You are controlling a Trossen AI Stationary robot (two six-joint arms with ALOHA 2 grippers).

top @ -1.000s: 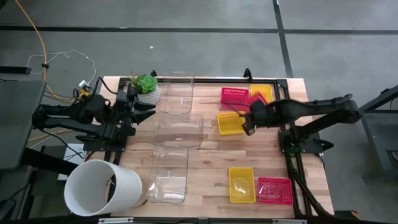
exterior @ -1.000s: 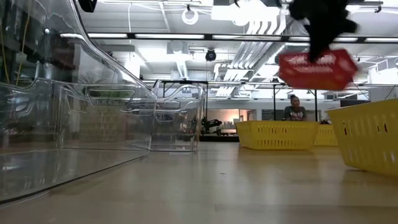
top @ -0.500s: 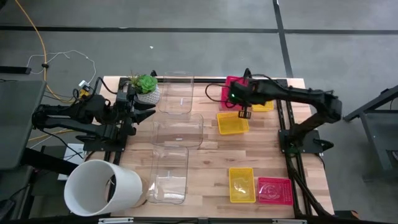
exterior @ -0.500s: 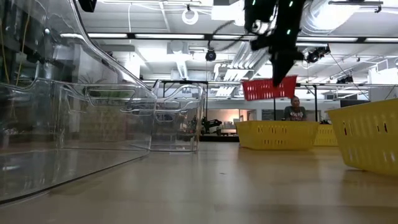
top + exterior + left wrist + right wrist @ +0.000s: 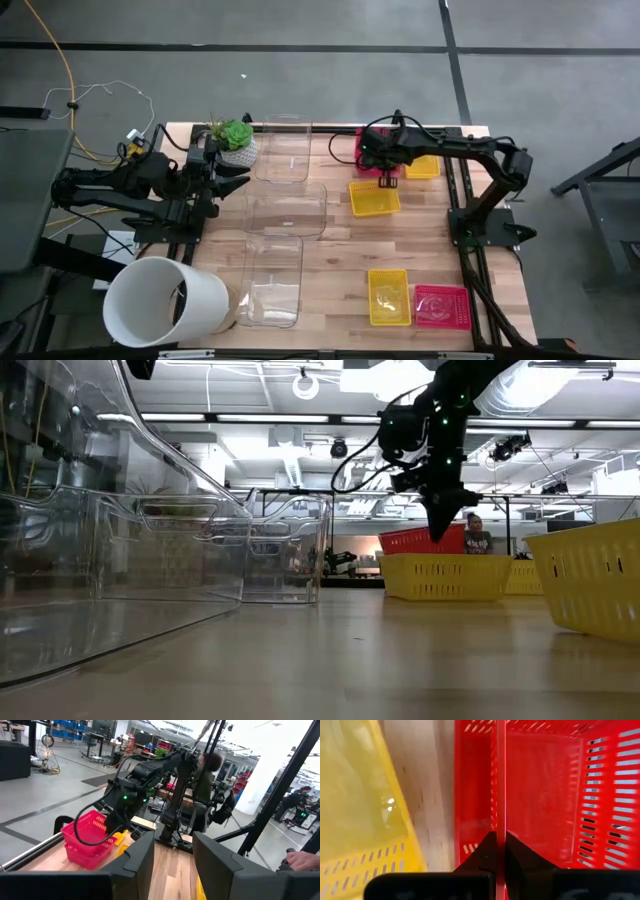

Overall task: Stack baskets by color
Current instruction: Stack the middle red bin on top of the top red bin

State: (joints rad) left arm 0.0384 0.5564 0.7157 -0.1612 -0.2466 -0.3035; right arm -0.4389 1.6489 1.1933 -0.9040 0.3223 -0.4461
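Note:
My right gripper [image 5: 387, 172] is over the table's far part, shut on a red basket [image 5: 372, 150]. In the low view this basket [image 5: 412, 540] shows behind a yellow basket [image 5: 445, 576], which hides its bottom. That yellow basket [image 5: 373, 197] stands just nearer. Another yellow one [image 5: 422, 162] lies at the far right. A yellow basket [image 5: 389, 297] and a red-pink one [image 5: 441, 306] rest side by side near the front edge. My left gripper [image 5: 173, 865] waits at the table's left, level and open, with nothing between its fingers. My right gripper pinches one side wall of the red basket at its upper rim [image 5: 500, 820], one finger [image 5: 520, 857] inside the basket and one [image 5: 485, 856] outside. The fingers come steeply from above. The basket stays mouth up, low over another red basket; whether its bottom rests there I cannot tell.
Three clear plastic bins [image 5: 285, 150] [image 5: 287, 213] [image 5: 273, 280] stand in a row down the table's middle. A big white cylinder [image 5: 165, 300] lies at the near left corner, and a potted plant [image 5: 233, 140] stands at the far left. A person [image 5: 473, 532] sits beyond the table.
My right gripper has swung toward the table's far edge and a little left, come down and rolled about its own axis, still shut on the red basket. The basket has dropped from high in the air to another red basket behind the yellow basket.

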